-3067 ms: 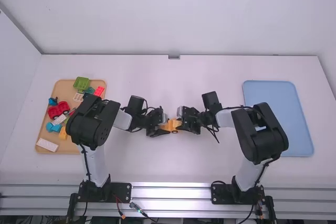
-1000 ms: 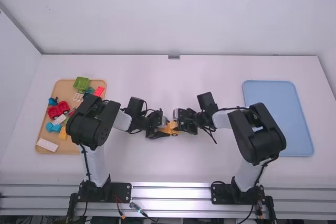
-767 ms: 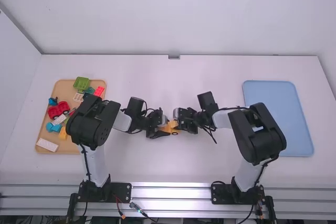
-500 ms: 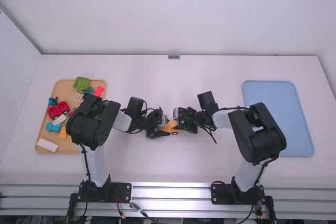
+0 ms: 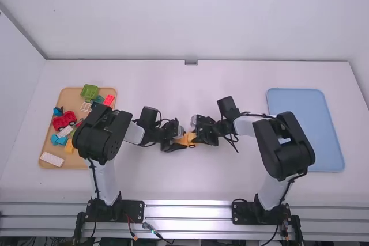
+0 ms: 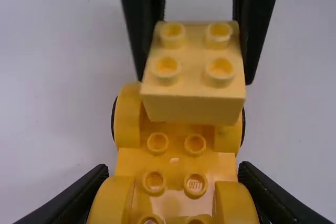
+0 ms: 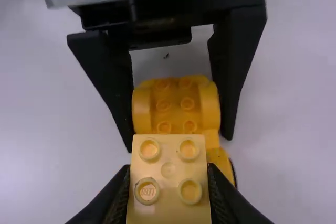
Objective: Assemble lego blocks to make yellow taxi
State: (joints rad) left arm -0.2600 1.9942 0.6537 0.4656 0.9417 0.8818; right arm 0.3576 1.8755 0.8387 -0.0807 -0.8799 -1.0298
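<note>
My left gripper point(image 5: 181, 139) is at mid-table with the yellow wheeled base point(image 5: 187, 137) between its fingers. Facing it from the right is my right gripper point(image 5: 196, 130). In the left wrist view, my left gripper point(image 6: 173, 182) is shut on the sides of the studded base point(image 6: 175, 162). A pale yellow two-by-two brick point(image 6: 193, 98), slightly tilted, is over the base's far end. Seen in the right wrist view, my right gripper point(image 7: 169, 174) is shut on that brick point(image 7: 168, 187); its upper edge hides part of the base point(image 7: 175, 103). Whether the two touch, I cannot tell.
At the left stands a wooden tray point(image 5: 45, 164) with a green block point(image 5: 89, 91), a red wheeled piece point(image 5: 64, 121), blue pieces point(image 5: 58, 140), a white plate point(image 5: 52, 159) and a yellow block point(image 5: 69, 146). On the right lies a blue tray point(image 5: 305, 131).
Over the last three seconds my right gripper has come a little to the left; in the last half second it has shifted and tilted slightly. The left arm has stayed almost still.
</note>
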